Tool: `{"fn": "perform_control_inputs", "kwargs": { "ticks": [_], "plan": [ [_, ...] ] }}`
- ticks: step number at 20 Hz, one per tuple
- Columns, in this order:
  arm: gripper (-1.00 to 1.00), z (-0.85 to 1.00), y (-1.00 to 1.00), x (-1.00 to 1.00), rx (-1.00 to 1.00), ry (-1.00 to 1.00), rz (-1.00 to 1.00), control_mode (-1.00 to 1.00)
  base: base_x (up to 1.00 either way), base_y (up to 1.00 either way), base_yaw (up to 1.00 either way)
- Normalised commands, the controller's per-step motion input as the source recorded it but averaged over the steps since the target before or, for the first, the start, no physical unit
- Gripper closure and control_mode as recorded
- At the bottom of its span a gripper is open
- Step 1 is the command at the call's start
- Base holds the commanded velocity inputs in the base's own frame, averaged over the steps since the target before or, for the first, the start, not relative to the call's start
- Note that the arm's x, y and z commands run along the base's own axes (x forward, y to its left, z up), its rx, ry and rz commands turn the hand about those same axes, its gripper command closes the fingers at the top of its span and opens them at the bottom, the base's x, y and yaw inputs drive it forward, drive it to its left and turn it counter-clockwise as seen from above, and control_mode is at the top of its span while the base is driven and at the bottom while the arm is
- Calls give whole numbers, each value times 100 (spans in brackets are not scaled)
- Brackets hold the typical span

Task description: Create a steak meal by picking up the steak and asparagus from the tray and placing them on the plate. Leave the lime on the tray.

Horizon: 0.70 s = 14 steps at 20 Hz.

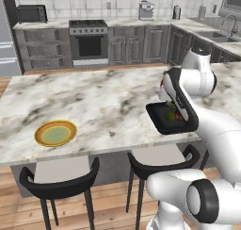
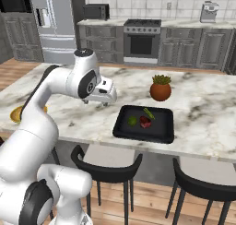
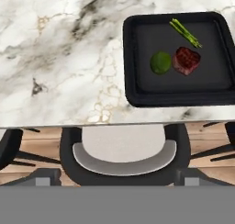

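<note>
The black tray (image 2: pixel 159 129) lies near the counter's front edge. On it are the dark red steak (image 2: pixel 145 122), a round green lime (image 2: pixel 132 121) just left of it, and the thin green asparagus (image 2: pixel 148 113) behind. From above, the hand view shows the tray (image 3: pixel 142 44) at upper right with the steak (image 3: pixel 186 60), lime (image 3: pixel 160 63) and asparagus (image 3: pixel 185 33). My gripper (image 2: pixel 107 102) hangs open and empty above the marble, left of the tray. The yellow-rimmed plate (image 1: pixel 55 133) sits far to the left; my arm partly hides the tray (image 1: pixel 157 118) in the left view.
A terracotta plant pot (image 2: pixel 161 88) stands just behind the tray. Black bar stools (image 1: pixel 59 179) line the counter's front edge, one directly under the hand (image 3: pixel 124 154). Bare marble (image 1: pixel 108 102) stretches between tray and plate.
</note>
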Motion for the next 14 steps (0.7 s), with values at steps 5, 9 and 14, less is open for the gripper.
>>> {"fn": "perform_control_inputs", "kwargs": {
  "ticks": [5, 9, 14],
  "plan": [
    [-100, -30, -49, 34, 4, 0, -3, -100, 0, 0, 0],
    [-100, -24, -60, 32, 8, 0, 0, -100, 0, 0, 0],
    [-100, -26, -65, 21, 9, 0, 0, -100, 0, 0, 0]
  ]
}}
